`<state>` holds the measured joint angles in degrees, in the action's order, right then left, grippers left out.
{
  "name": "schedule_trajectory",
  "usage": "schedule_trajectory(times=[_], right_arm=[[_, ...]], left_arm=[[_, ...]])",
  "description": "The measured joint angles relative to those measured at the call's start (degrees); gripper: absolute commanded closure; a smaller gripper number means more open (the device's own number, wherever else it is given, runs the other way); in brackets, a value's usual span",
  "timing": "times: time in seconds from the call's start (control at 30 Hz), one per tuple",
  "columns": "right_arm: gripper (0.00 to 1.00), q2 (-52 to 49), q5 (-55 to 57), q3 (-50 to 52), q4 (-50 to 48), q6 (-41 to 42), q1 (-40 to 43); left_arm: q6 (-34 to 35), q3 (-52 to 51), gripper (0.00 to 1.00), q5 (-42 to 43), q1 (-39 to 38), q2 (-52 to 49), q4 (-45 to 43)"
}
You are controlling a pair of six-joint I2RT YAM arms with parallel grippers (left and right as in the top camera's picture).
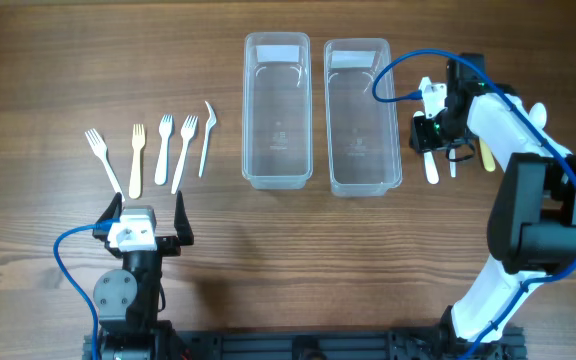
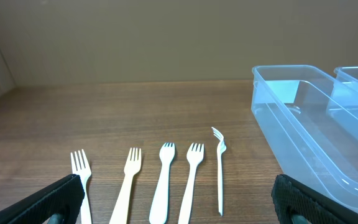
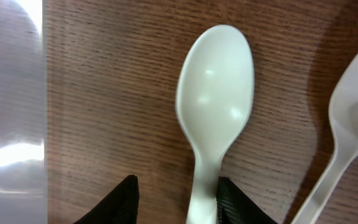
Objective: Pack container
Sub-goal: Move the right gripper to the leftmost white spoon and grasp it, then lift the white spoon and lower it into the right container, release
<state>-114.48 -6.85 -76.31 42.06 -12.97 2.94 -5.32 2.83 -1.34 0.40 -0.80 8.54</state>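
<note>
Two clear plastic containers stand side by side at the back, the left one (image 1: 247, 110) and the right one (image 1: 329, 115), both empty. Several white plastic forks (image 1: 164, 148) lie in a row at the left and show in the left wrist view (image 2: 164, 180). White spoons (image 1: 431, 166) lie right of the containers. My right gripper (image 1: 429, 132) is down over them. Its open fingers (image 3: 176, 199) straddle the handle of one spoon (image 3: 216, 87), which touches the right finger. My left gripper (image 1: 148, 215) is open and empty just in front of the forks (image 2: 182, 205).
A second spoon (image 3: 353, 124) lies close to the right of the straddled one. The right container's wall (image 3: 11, 93) is just left of my right gripper. A tan utensil (image 1: 487, 155) lies beside the spoons. The left container (image 2: 303, 118) shows at the right of the left wrist view.
</note>
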Motion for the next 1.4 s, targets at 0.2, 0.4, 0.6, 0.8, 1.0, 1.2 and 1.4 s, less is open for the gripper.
schedule_trajectory(times=[0.2,0.4,0.6,0.8,1.0,1.2,1.4], right_arm=[[0.6,-1.16,1.62,0.0,-0.83,0.0,0.0],[0.75,-1.33,2.19,0.0,-1.49,-0.07,0.0],[0.83,-1.38,2.43,0.0,-1.86,-0.13,0.0],[0.87,-1.38,2.43,0.0,-1.92,0.26,0.0],[0.91,-1.38,2.43,0.48,-2.78,0.48,0.0],[0.96,-1.25,2.4,0.5,-2.67,1.4,0.11],[0.96,-0.35,2.45,0.44,-1.36,2.14,0.11]], left_arm=[[0.0,0.0,0.0,-0.02,0.0,0.0,0.0],[0.0,-0.02,0.0,-0.02,0.0,0.0,0.0],[0.0,-0.02,0.0,-0.02,0.0,0.0,0.0],[0.0,-0.02,0.0,-0.02,0.0,0.0,0.0],[0.0,0.0,0.0,0.0,0.0,0.0,0.0],[0.0,0.0,0.0,-0.02,0.0,0.0,0.0],[0.0,0.0,0.0,0.0,0.0,0.0,0.0]])
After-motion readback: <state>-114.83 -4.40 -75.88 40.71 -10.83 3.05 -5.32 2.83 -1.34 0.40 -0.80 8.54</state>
